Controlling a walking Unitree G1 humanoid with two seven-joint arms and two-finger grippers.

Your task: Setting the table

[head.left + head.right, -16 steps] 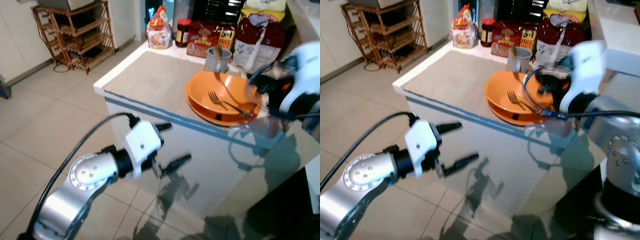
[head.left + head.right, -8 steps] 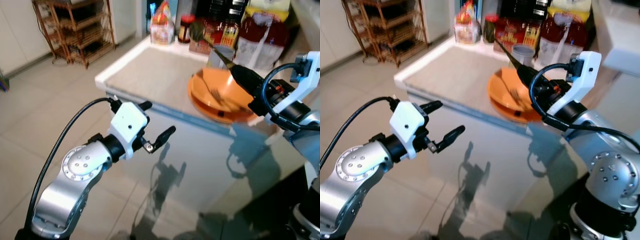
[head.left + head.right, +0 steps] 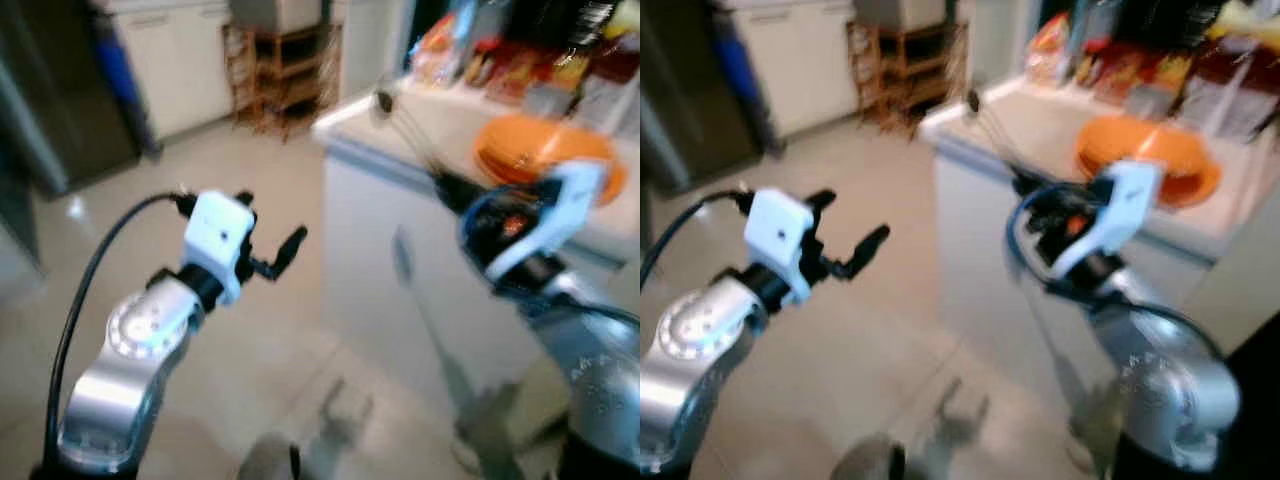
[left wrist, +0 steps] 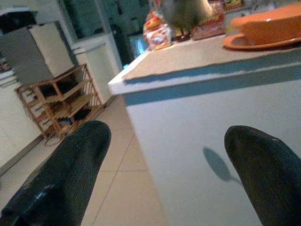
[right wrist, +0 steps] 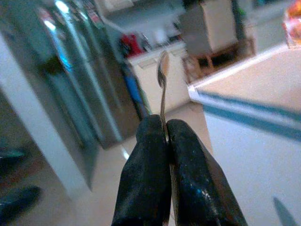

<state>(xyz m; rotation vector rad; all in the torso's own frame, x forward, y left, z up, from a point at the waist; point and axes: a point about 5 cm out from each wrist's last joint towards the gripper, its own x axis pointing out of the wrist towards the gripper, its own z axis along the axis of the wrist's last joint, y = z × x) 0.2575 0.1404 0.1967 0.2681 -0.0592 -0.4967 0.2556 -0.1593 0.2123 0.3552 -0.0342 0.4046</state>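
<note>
Swung away from the counter [image 3: 400, 150] — blurred — right gripper [image 5: 165, 141] pinches spoon [image 5: 163, 75].

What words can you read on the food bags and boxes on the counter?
None can be read right now.
Red packets at the back of the counter: print too blurred.
Small bag in the left wrist view: lettering too small to make out.
Orange bowl: no writing visible.
Spoon held in the right gripper: no marking visible.
</note>
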